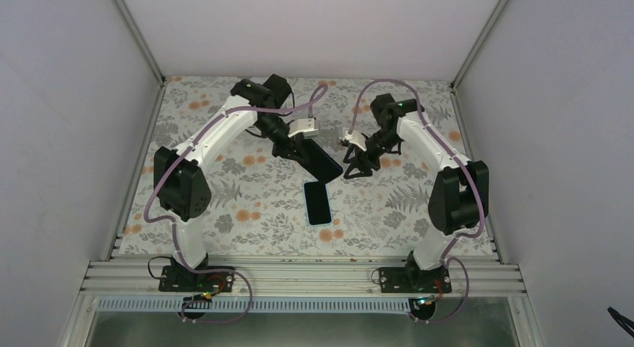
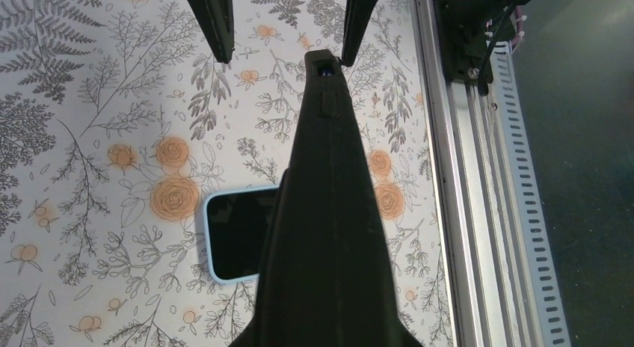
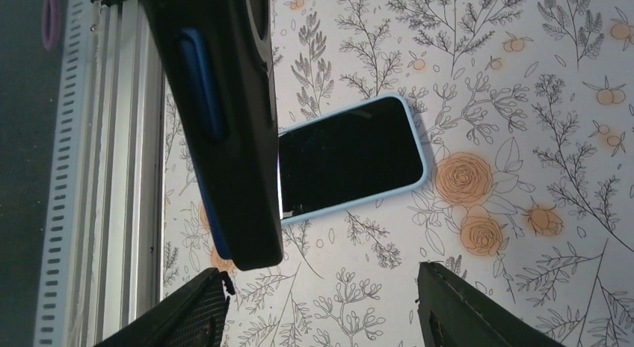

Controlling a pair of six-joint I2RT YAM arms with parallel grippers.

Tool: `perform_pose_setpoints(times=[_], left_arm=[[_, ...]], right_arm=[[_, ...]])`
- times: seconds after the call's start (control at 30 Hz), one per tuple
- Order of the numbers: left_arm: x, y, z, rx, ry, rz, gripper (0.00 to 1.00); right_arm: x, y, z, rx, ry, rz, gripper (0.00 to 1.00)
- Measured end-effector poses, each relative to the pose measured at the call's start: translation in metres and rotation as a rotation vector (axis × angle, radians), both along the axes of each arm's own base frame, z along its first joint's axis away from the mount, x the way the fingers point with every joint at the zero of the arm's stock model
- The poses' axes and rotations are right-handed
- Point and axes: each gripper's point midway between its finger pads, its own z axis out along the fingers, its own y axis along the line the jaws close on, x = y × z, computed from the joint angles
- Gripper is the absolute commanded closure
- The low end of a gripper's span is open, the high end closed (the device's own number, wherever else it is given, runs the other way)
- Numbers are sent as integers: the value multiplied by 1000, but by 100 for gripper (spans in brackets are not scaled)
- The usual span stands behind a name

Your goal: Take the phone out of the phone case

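Between left jaws, case [image 1: 319,159]; phone [image 1: 318,202] inside.

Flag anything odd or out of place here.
Only the black case stands out: it hangs tilted in mid-air, clamped in the shut left pincer, above the blue-rimmed phone, which lies flat and screen up on the table. The right pincer stands open beside the case, empty. No damage or spill shows.

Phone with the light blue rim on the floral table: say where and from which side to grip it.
Probably pinch the light blue-rimmed phone across its long edges near mid-length, coming straight down. It lies flat, screen up, so only those thin sides offer opposing faces. The raised black phone case crowds its far end.
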Motion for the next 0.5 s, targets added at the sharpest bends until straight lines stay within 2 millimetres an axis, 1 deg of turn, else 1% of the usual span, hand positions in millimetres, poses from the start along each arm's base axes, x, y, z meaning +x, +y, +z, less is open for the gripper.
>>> perform_pose_setpoints(times=[0.2, 0.5], left_arm=[[2, -1, 4, -6, -7, 4, 98], [2, -1, 4, -8, -6, 4, 98]], right_arm=[[0, 3, 2, 21, 2, 1, 38], [8, 6, -1, 25, -8, -7, 40]])
